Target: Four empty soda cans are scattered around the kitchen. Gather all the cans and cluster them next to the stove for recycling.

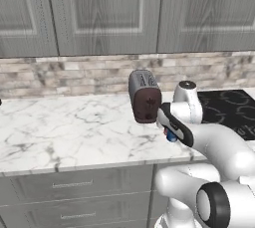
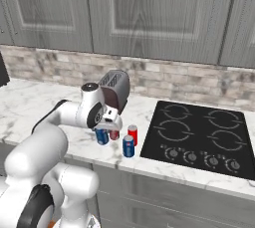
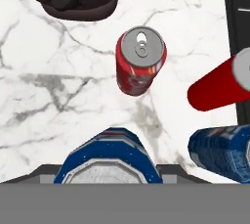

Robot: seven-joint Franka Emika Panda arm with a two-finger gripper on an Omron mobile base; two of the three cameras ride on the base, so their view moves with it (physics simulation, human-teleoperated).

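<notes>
The robot's two-finger gripper (image 2: 103, 131) holds a small blue soda can with a silvery top (image 3: 108, 162), its fingers closed on the can's round sides, just over the white marble counter (image 2: 60, 102). Two red cans (image 3: 140, 59) (image 3: 218, 86) and another blue can (image 2: 128, 146) stand close by, beside the flat black glass stove (image 2: 199, 132). An empty can is light, smooth and slippery, and it dents easily. I think a soft squeeze around the middle works best.

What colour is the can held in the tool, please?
Blue can, clearest in the hand view.
</notes>
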